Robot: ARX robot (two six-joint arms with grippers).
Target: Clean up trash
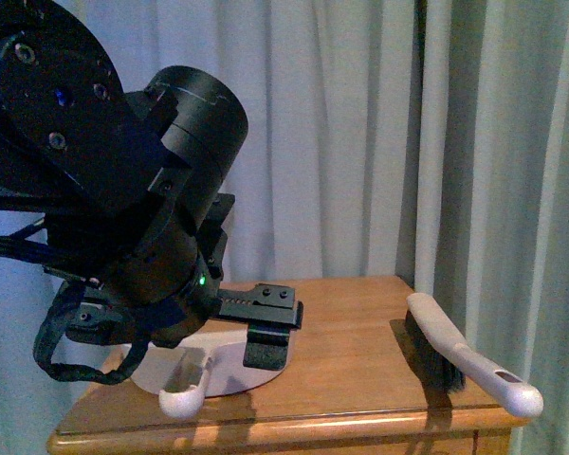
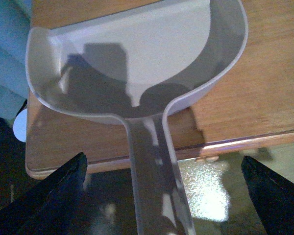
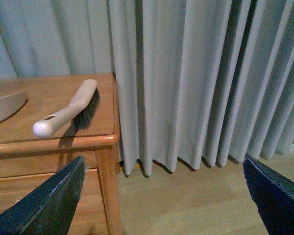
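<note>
Trash shows in no view. A dustpan [image 2: 137, 54] lies on the wooden surface [image 2: 264, 73], its handle [image 2: 154, 171] sticking out between the wide-apart fingers of the left end effector [image 2: 161, 164], touching neither. A brush [image 3: 63, 110] lies by the surface's right edge. The right end effector [image 3: 162, 161], fingers apart, hangs near the curtain [image 3: 196, 73].

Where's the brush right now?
In the front view, the brush lies on the right side of the wooden table, close to the curtain, with its white handle pointing toward the front edge. The dustpan sits apart on the left.
</note>
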